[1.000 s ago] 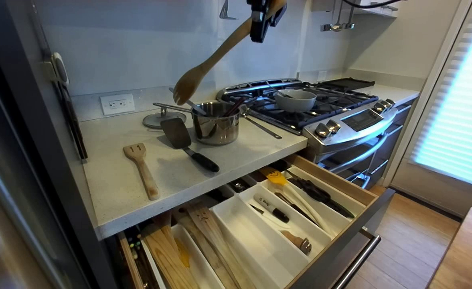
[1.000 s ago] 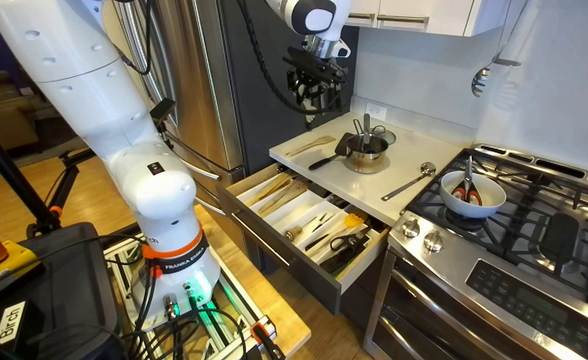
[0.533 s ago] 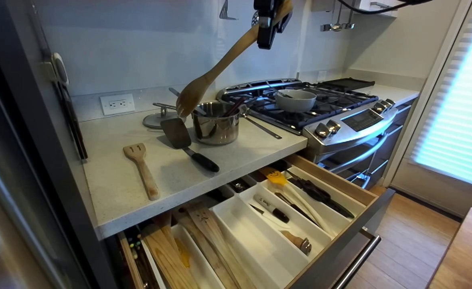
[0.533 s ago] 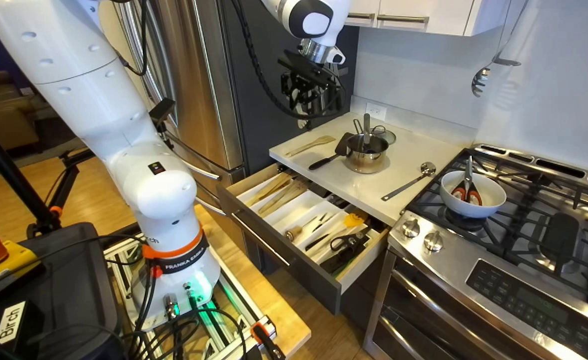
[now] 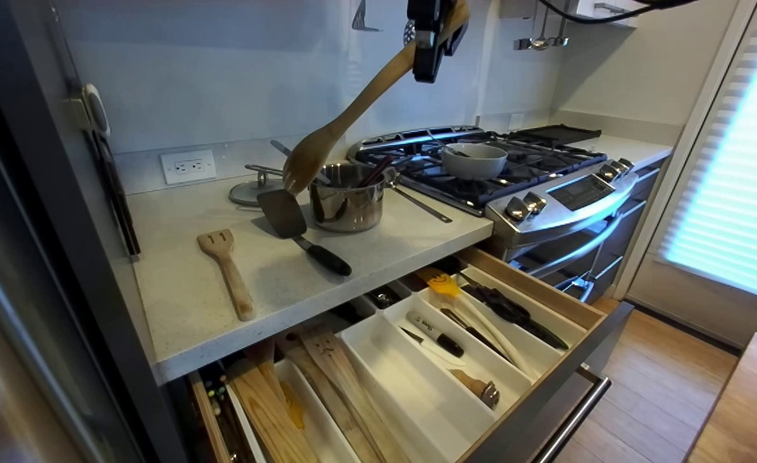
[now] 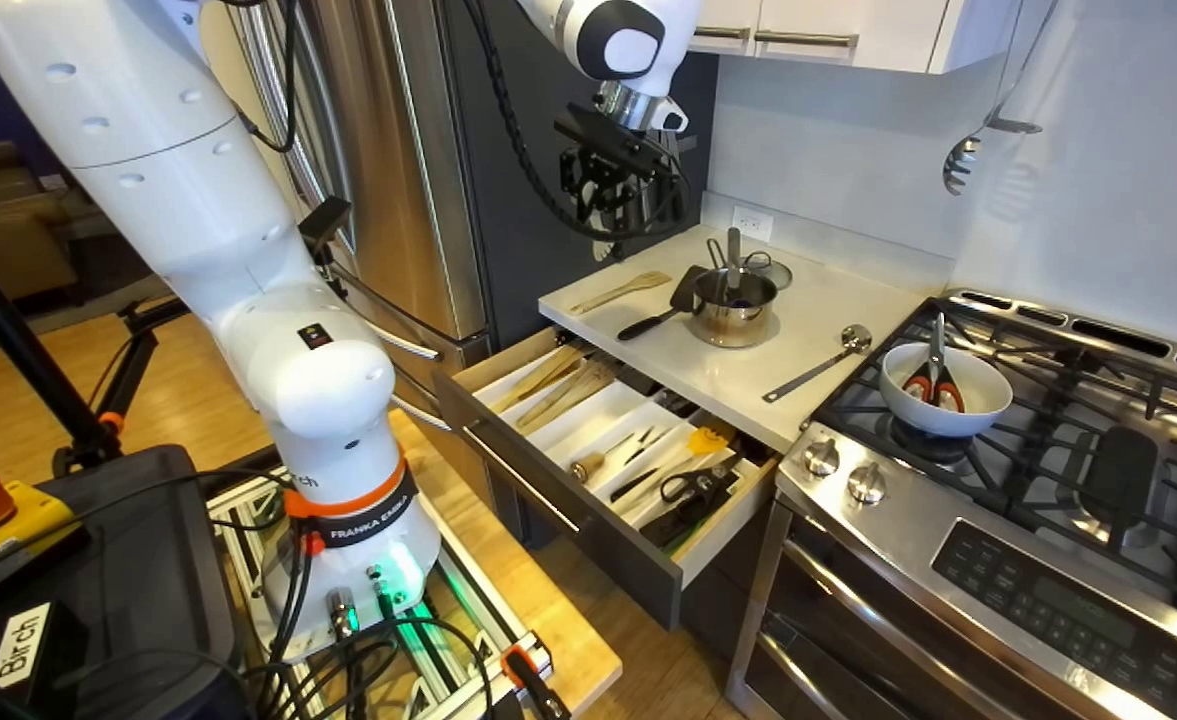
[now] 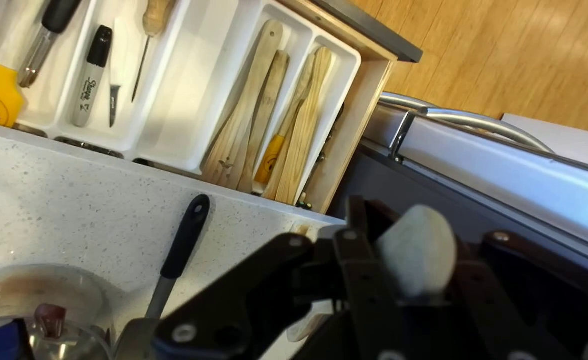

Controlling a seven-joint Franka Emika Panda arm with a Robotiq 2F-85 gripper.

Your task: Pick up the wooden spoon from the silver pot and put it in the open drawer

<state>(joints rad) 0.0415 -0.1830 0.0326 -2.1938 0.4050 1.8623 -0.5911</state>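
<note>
End effector point(image 5: 441, 46) grips wooden spoon point(image 5: 359, 105), apparently above countertop point(image 5: 282, 283).

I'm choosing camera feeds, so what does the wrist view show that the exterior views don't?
Only the wrist view: the smiley face on the yellow utensil among wooden handles.
Only the exterior views: the steel gas stove, the round white bowl, the white wall outlet.
Both: the black gripper holding the long light-brown wooden spoon, the round shiny steel pot, the black-handled spatula, the open drawer.

White arm point(image 6: 223, 240) (black jaws)
</note>
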